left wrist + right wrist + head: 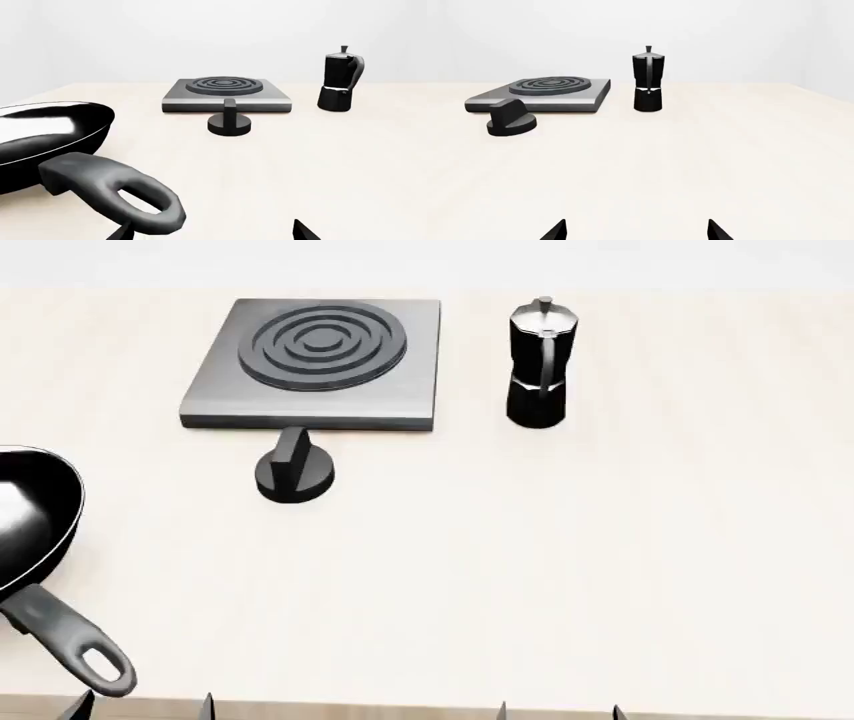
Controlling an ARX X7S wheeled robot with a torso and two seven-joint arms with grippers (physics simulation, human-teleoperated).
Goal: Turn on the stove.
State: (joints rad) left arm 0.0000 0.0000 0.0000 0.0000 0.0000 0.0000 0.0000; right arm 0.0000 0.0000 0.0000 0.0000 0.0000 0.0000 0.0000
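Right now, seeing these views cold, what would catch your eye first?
The grey stove with its ring burner sits at the table's far side, its black knob just in front. An upright moka pot stands to its right, and a glossy frying pan lies near-left. Both grippers' fingertips barely show, apart.

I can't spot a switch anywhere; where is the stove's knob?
In the head view the knob sits on the table just in front of the stove, near the middle of its front edge, between the frying pan and moka pot.

Stove (387, 390), flat square brushed grey slab, raised concentric ring burner, lying flat near counter far edge, small round black knob (294, 472) just beside slab's near edge, grip ridge upright
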